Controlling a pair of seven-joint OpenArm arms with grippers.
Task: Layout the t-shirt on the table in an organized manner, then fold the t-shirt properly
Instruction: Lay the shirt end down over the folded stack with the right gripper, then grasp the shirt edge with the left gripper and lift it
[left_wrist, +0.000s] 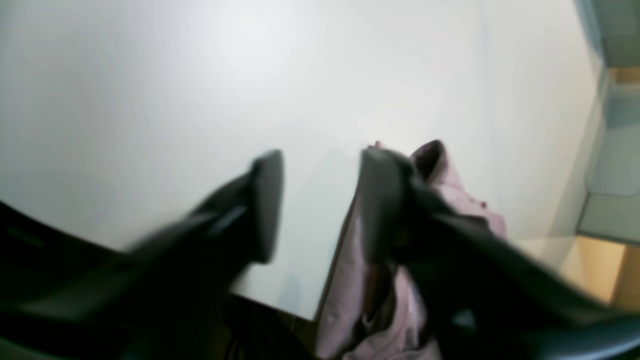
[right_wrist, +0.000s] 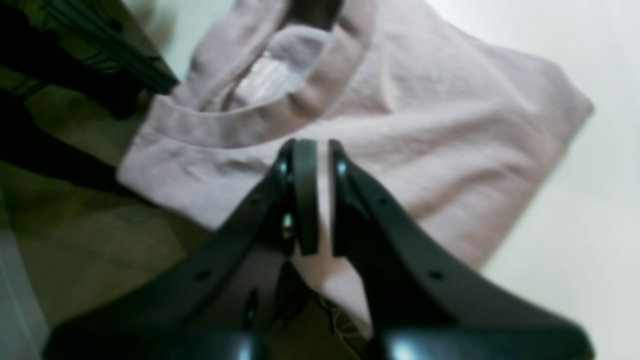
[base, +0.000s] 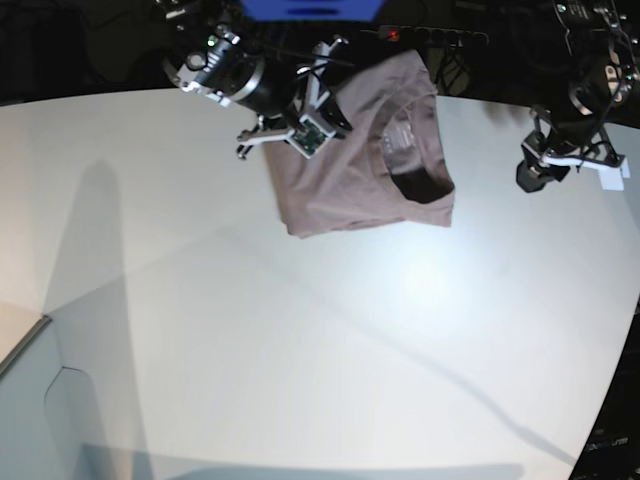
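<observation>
t-shirt (base: 360, 160) lies folded into a compact block at the far edge of the table (base: 300, 350), collar (right_wrist: 260, 125) up and part of it overhanging the edge. left tool (left_wrist: 320, 205): jaws partly open, nothing between them, fabric just beside one finger, so released. right tool (right_wrist: 317, 195): jaws nearly together above the shirt body; cannot tell whether any cloth is pinched. judgement: fold looks close to done, placement untidy. to do well: lift the left arm straight up clear of the cloth so no layer snags, then square the block fully onto the table.
</observation>
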